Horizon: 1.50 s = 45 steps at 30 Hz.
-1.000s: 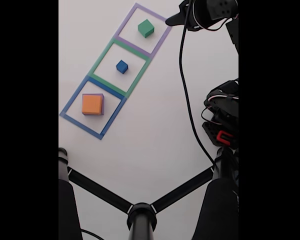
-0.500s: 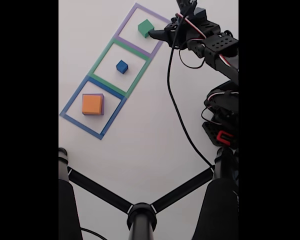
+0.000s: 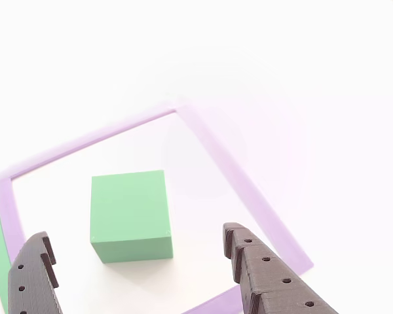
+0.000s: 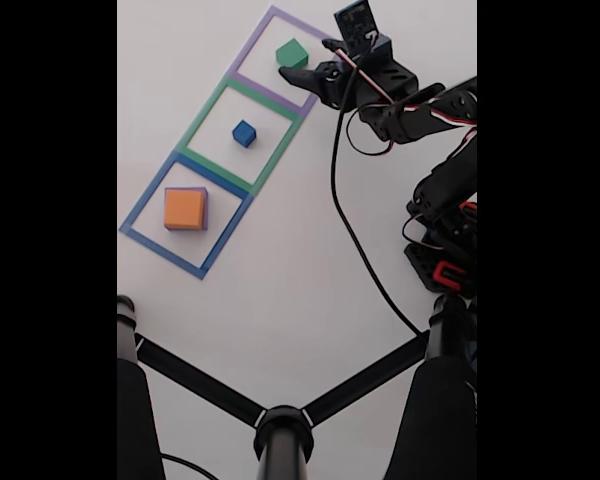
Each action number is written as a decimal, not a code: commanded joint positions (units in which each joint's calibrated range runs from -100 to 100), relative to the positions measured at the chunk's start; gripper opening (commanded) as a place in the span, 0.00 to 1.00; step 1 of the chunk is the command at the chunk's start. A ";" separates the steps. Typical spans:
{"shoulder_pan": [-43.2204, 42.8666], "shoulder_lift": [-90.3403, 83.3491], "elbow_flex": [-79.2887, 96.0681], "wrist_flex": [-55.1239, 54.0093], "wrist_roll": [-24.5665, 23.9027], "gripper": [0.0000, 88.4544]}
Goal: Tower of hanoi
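Nearing green cube, gripper lower.

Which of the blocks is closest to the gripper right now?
The green cube in the purple taped square: the open gripper straddles it. The small blue cube and orange block sit farther off.

Four blocks, three taped squares.

Arm reached in from the right edge of the fixed view, wrist bent down and leftward. Hand low, fingers spread apart with the green cube between them. In the other view, both dark fingers entered from the bottom edge, tips apart.
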<state>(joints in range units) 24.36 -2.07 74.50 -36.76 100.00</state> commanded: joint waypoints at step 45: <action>-3.58 19.30 -12.21 -14.84 0.00 0.07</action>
<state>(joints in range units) 21.41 21.49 63.53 -54.41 100.00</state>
